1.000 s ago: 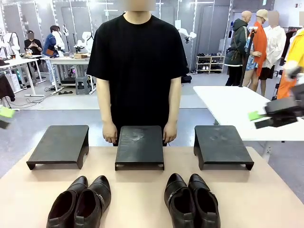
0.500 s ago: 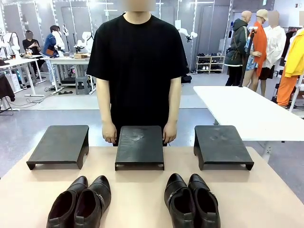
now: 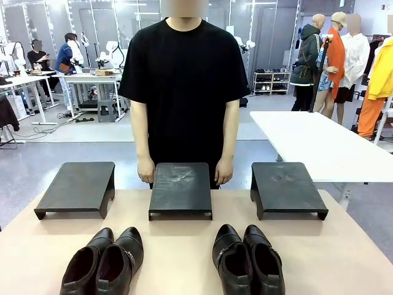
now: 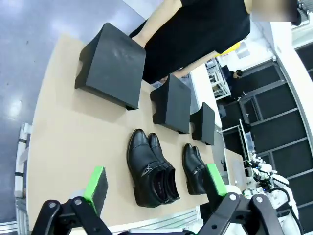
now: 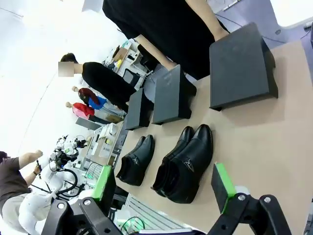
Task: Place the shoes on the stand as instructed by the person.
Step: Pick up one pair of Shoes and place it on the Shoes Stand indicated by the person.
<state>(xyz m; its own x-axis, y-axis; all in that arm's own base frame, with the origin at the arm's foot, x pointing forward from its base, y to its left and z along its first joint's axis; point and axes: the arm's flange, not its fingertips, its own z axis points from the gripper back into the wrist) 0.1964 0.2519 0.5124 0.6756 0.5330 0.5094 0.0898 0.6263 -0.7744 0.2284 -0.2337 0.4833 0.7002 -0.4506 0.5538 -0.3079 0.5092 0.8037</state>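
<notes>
Hanging spread in wrist views: left claw (image 4: 155,183), right claw (image 5: 164,187); front view: person's hands (image 3: 145,170) flanking middle stand (image 3: 180,187).

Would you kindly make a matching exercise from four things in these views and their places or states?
1 left pair of shoes
2 middle stand
3 left gripper
4 person's hands

A open, holding nothing
B bare-topped, between the left stand and right stand
C on the table, toes pointing away from the robot
D by the middle stand's far corners

Pairs: 1-C, 2-B, 3-A, 4-D
</notes>
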